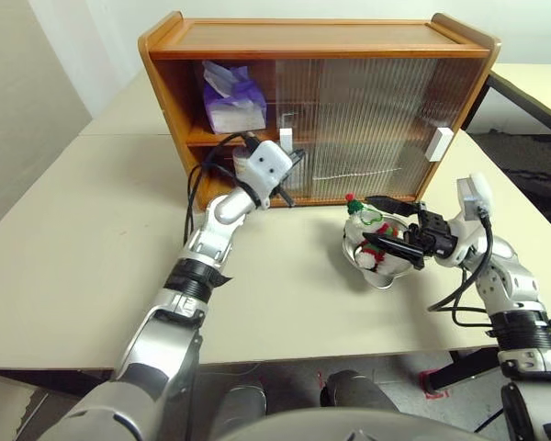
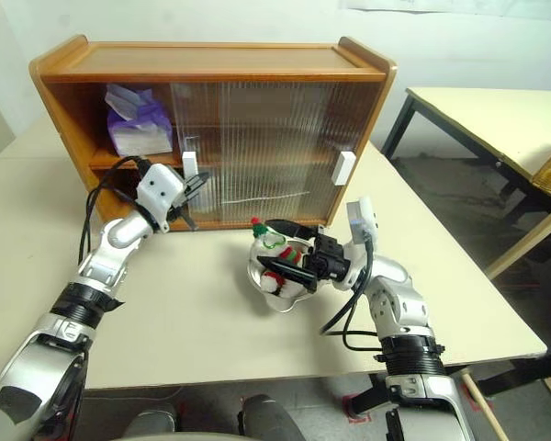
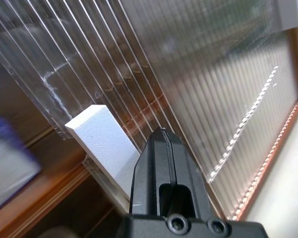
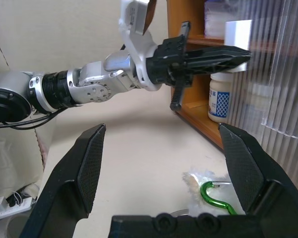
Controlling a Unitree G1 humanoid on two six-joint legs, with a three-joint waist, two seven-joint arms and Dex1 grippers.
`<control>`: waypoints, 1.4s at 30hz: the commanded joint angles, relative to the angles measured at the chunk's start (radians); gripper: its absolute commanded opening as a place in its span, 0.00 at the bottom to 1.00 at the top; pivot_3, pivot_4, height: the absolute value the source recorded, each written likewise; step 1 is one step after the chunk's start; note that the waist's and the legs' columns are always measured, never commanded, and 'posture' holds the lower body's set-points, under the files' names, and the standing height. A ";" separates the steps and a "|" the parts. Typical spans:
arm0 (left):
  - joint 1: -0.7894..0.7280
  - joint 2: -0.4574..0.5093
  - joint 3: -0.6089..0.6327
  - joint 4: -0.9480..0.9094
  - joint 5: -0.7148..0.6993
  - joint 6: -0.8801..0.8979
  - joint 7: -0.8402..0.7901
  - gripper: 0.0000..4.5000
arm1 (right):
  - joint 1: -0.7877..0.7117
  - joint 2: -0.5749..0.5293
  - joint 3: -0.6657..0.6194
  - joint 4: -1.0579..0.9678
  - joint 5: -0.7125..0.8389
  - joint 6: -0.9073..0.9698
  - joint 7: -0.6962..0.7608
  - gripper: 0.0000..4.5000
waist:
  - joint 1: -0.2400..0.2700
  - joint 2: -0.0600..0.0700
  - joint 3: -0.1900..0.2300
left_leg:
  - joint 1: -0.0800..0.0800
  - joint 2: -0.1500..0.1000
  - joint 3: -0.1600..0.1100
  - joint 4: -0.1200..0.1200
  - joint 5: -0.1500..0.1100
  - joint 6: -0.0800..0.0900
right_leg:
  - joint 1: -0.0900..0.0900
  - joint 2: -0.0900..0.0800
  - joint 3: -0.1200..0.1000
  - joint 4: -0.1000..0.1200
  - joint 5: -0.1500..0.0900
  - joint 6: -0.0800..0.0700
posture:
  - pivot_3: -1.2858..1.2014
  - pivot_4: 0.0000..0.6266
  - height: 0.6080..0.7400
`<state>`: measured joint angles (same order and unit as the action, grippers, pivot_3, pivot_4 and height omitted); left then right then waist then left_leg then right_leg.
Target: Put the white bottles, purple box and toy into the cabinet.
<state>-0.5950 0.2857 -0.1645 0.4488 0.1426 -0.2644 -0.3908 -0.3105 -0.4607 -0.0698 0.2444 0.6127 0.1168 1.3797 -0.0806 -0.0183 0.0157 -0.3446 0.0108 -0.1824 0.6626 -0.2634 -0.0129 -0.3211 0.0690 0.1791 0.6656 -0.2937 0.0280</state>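
Toy (image 1: 372, 241) in bowl (image 1: 378, 276), between open right jaws.

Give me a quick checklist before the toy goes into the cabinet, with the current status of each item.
1. Purple box on the cabinet's upper shelf: ok.
2. A white bottle on the lower shelf: ok; second bottle: cannot tell.
3. Toy lying in the steel bowl on the table: not ok, not shelved.
4. Right end effector open around the toy: ok, no grip yet.
5. Left end effector shut, its tip at the door's white handle: ok.
6. Cabinet's left side open for the toy: ok.
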 commanded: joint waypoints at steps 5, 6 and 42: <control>0.058 0.079 0.086 -0.054 -0.026 0.057 0.026 0.00 | -0.015 0.000 0.001 0.016 -0.017 -0.009 0.015 1.00 | 0.001 0.000 0.000 | 0.000 0.000 0.000 0.000 0.000 0.000 | 0.000 0.000 0.000 0.000 0.001 -0.001 | 0.48 0.00 1.00; 0.065 0.088 0.092 -0.063 -0.030 0.062 0.027 0.00 | -0.017 0.000 0.001 0.018 -0.017 -0.009 0.017 1.00 | 0.002 0.000 0.000 | 0.000 0.000 0.000 0.000 0.000 -0.001 | 0.000 0.000 0.000 0.000 0.001 -0.002 | 0.48 0.00 1.00; 0.325 0.210 0.218 -0.265 -0.250 -0.010 -0.148 0.29 | -0.040 0.004 -0.005 0.035 -0.022 0.009 0.040 1.00 | 0.052 0.000 0.000 | -0.001 0.001 -0.001 -0.008 0.001 -0.008 | -0.007 0.000 0.000 0.001 0.004 -0.019 | 0.50 0.00 1.00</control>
<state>-0.2818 0.5015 0.0606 0.1950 -0.0700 -0.2424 -0.4921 -0.3509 -0.4459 -0.0644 0.2922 0.5911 0.1208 1.4199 -0.0287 -0.0178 0.0158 -0.3456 0.0116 -0.1840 0.6548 -0.2626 -0.0215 -0.3285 0.0692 0.1789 0.6665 -0.2900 0.0086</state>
